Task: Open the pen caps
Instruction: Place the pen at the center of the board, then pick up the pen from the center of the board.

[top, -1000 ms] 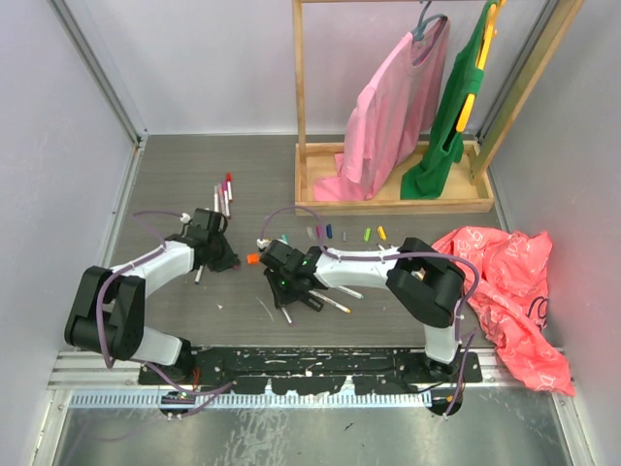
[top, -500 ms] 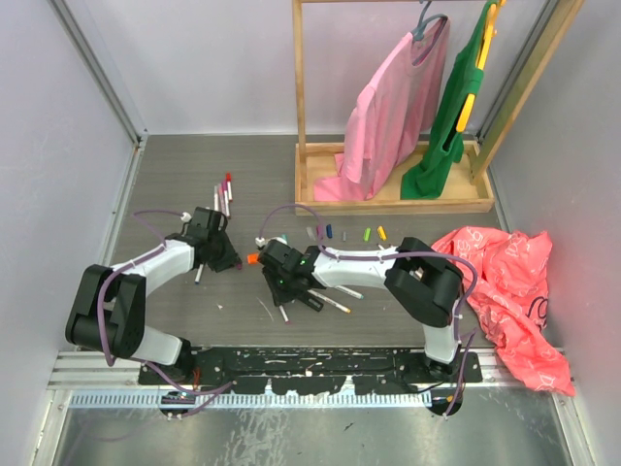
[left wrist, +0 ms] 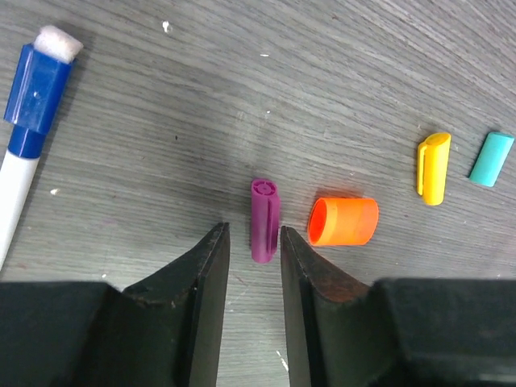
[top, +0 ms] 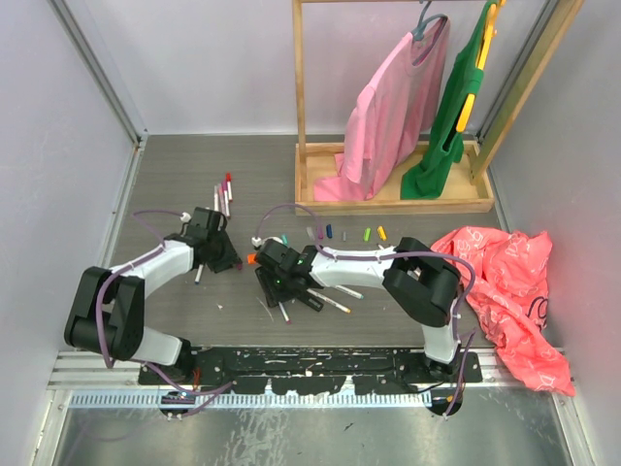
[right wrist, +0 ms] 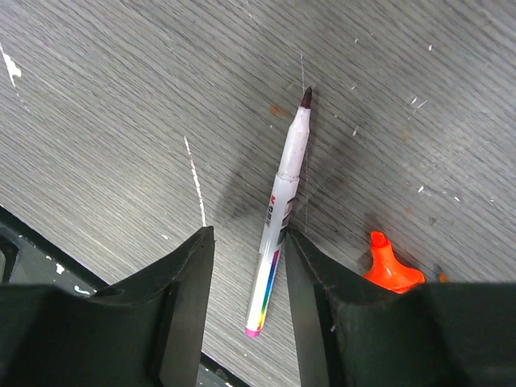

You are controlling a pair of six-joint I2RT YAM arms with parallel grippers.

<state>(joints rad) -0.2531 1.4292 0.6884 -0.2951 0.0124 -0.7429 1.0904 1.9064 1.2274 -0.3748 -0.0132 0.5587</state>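
Right wrist view showed, over the table [right wrist: 121,97], the right gripper [right wrist: 247,234] spread wider than a second before, the uncapped pen [right wrist: 290,161] loose between its jaws; the left gripper [left wrist: 252,228] had parted too, the purple cap [left wrist: 264,218] lying free at its tips. That pen looked done.

Grey wood-grain table [top: 184,184] all across, and at its far side stands the wooden rack [top: 299,97]. On the rack a pink shirt [top: 388,116] hangs to the left and a green shirt [top: 448,126] to the right, both hems pooling on the rack's base. Right of the rack and nearer the camera, a crumpled red bag [top: 505,282] sprawls at the table's edge. Pale walls [top: 213,58] rise behind the rack and on both sides of it. The light is even, the shadows soft. Well in front of the rack, a metal rail [top: 97,374] runs along the near edge.
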